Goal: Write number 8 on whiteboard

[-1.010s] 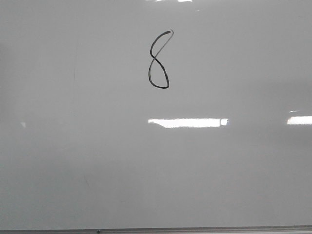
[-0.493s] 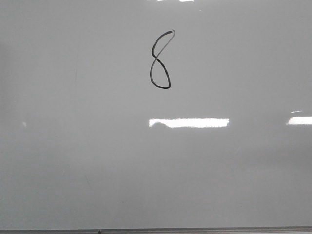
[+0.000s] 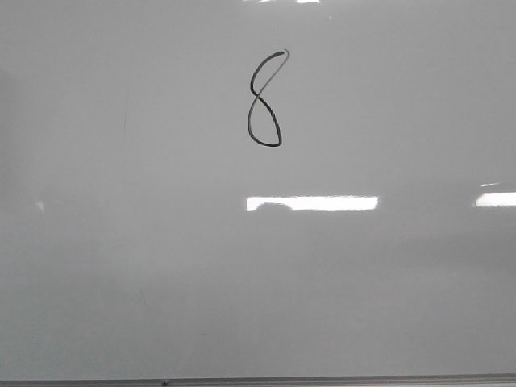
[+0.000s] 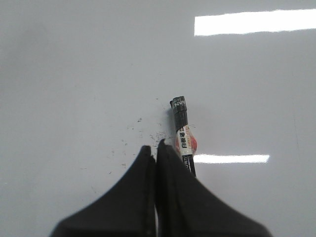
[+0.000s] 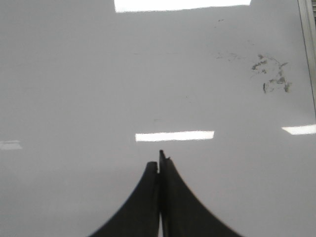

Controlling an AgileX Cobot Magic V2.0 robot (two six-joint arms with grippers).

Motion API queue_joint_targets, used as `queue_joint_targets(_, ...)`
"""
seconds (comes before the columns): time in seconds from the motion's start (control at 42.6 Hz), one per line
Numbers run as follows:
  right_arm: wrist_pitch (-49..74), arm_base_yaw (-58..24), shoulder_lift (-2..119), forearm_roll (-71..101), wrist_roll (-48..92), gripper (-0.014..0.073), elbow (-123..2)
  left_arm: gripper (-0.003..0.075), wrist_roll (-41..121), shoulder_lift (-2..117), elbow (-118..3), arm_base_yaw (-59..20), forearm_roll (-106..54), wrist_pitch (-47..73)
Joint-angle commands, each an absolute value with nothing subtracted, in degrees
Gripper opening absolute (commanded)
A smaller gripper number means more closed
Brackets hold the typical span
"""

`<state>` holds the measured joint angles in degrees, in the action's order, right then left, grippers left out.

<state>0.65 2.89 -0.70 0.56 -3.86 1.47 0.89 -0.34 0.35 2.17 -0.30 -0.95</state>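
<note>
The number 8 (image 3: 264, 101) is drawn in thin black line, tall and slanted, high on the whiteboard (image 3: 121, 242) in the front view. Neither gripper shows in that view. In the left wrist view my left gripper (image 4: 154, 147) is shut with its fingers pressed together over the whiteboard (image 4: 74, 74). A black marker (image 4: 182, 131) with a red-and-white label lies just beside its one finger, outside the jaws and partly hidden behind it. My right gripper (image 5: 158, 160) is shut and empty over the whiteboard (image 5: 74, 74).
A thin grey rail (image 3: 322, 379) runs along the board's bottom edge. Dark ink specks (image 4: 143, 131) dot the board near the left fingers. A grey smudge (image 5: 271, 74) sits near the board's frame edge (image 5: 308, 49). Bright light reflections (image 3: 312, 203) cross the board.
The 8 sits a few pixels further right in the front view than one second ago. The reflection's left end changed slightly. The dark line near its right end is gone, and my right gripper has moved down a little and turned.
</note>
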Motion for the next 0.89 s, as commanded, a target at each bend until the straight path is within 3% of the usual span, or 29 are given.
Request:
queue_joint_targets(0.0, -4.5, 2.2, -1.6, 0.9, -3.8, -0.0069, 1.4, -0.0021, 0.8, -1.1, 1.2, 2.0, -0.8, -5.7)
queue_joint_targets(0.869, -5.4, -0.3, -1.6, 0.9, -3.8, -0.0069, 1.4, -0.0020, 0.8, -1.1, 1.2, 2.0, -0.8, -5.7)
